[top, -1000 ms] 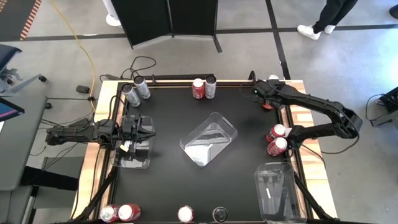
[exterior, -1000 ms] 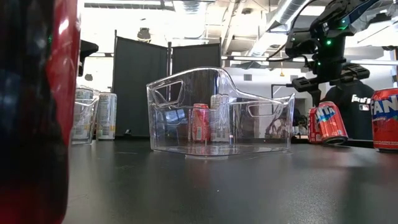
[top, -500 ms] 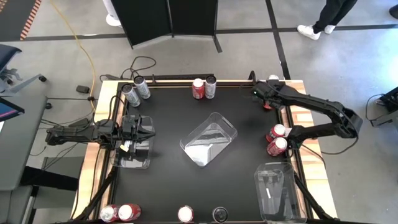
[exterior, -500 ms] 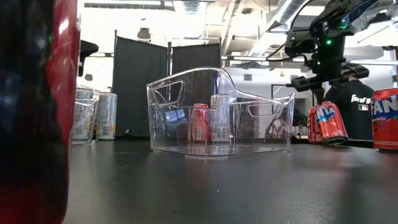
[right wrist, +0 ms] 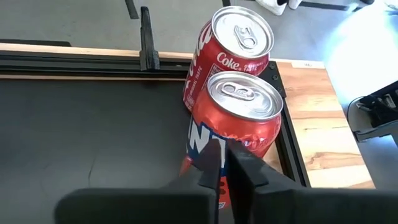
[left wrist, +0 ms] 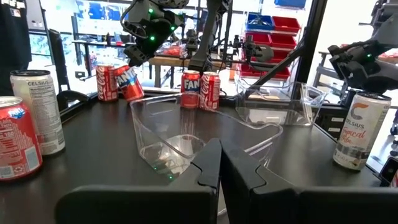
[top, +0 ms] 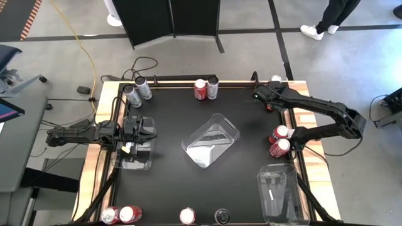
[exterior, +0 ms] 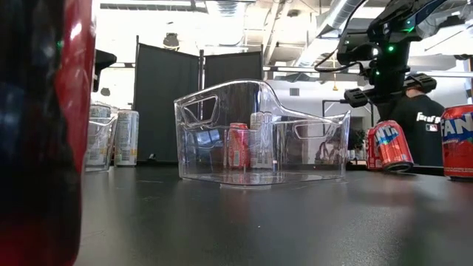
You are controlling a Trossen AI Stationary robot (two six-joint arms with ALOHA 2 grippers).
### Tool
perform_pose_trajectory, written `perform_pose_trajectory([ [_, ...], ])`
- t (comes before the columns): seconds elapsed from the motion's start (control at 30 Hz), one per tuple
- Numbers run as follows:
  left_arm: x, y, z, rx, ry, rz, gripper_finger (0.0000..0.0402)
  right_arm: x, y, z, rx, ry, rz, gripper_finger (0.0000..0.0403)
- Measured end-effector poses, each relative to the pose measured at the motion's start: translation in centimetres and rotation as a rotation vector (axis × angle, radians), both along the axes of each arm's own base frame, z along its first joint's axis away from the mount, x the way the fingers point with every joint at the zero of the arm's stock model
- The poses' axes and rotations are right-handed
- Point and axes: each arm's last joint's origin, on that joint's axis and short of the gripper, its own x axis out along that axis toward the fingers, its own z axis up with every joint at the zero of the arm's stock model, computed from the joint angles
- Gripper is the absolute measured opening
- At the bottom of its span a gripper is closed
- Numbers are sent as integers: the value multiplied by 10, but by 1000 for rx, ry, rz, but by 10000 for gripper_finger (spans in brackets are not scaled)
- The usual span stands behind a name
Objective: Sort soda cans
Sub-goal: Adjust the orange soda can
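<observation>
Right hand (right wrist: 222, 163) has closed its fingers above two red cans (right wrist: 235, 121)

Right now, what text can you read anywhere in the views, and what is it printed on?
"Coke": red can, farther of the pair before the right claw.
"CELSIUS": silver can, left wrist view.
"CELSIUS": pale can, same view; smaller script below partly reads "Tropical".
"FANTA", partly cut off: tilted red can and red can at the edge, low view.
Print on the person's dark shirt: unreadable.
</observation>
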Motion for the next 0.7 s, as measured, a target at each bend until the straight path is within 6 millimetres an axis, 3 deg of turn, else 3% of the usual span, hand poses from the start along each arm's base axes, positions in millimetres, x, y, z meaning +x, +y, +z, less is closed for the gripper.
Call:
perform_pose_trajectory([
  [0.13,0,0,0,0,0,0,2,-1,0,2,-21,-1,-5,6],
  [0.33,0,0,0,0,1,0,2,-9,3,12,-75,-45,-31,3],
  [0.7,0,0,0,-1,1,0,2,-18,-10,14,-95,-59,-99,1],
])
